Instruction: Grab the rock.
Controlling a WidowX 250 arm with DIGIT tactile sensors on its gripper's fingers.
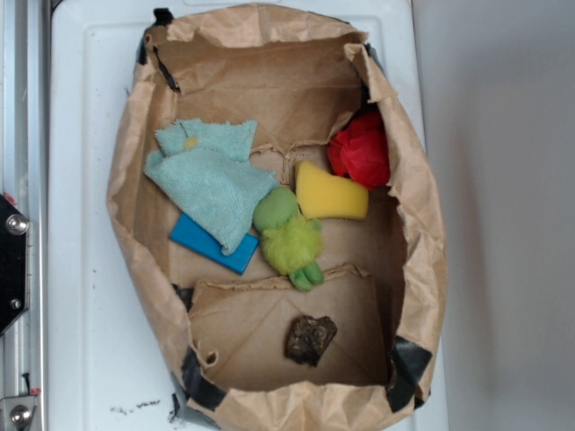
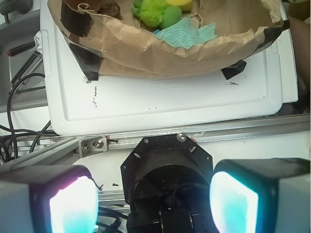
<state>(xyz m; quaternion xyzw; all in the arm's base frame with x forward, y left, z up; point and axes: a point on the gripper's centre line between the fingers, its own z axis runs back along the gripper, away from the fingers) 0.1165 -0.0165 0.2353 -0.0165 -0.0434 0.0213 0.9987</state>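
Note:
The rock, a small dark, jagged, mottled lump, lies on the brown paper floor at the near end of the paper bag in the exterior view. In the wrist view the rock shows at the top edge, just inside the bag's crumpled wall. My gripper hovers outside the bag, over the robot base, well apart from the rock. Its two glowing pads stand wide apart with nothing between them. The gripper does not show in the exterior view.
Inside the bag lie a green plush toy, a yellow sponge, a red cloth ball, a teal towel and a blue block. The bag sits on a white tray. Cables and an aluminium rail lie beside the base.

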